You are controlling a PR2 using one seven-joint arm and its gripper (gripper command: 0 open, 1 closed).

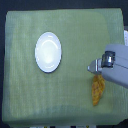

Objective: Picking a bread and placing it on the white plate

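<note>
— Start at the left of the exterior view. What do you have?

— The counter (pixel 20 100), covered by a green cloth (pixel 75 40) that fills nearly the whole frame. The left strip of it is bare fabric. Moving right, the white plate (pixel 49 52) lies flat on the cloth, oval and plain, at about ten o'clock from the centre of the cloth. Nothing sits on it.

— And past the middle?

— Open cloth, then my hand (pixel 93 68), coming in from the exterior view's right edge at roughly four o'clock from the centre. The grey body of my arm (pixel 116 65) takes up that edge, and the hand's tip points toward the plate side.

— Where is the bread?

— The bread (pixel 97 90) is directly below my hand in the frame, at about five o'clock from the centre: a long golden-orange piece lying roughly up and down, its upper end tucked under my fingertips and its lower pointed end toward the near edge of the cloth. It is well apart from the plate, with bare cloth between them.

— Are you clenched on it?

— I cannot tell (the fingertips are small and blurred here, and the arm hides part of them). They are at the bread's upper end, but whether they pinch it or only meet it does not show.
</note>
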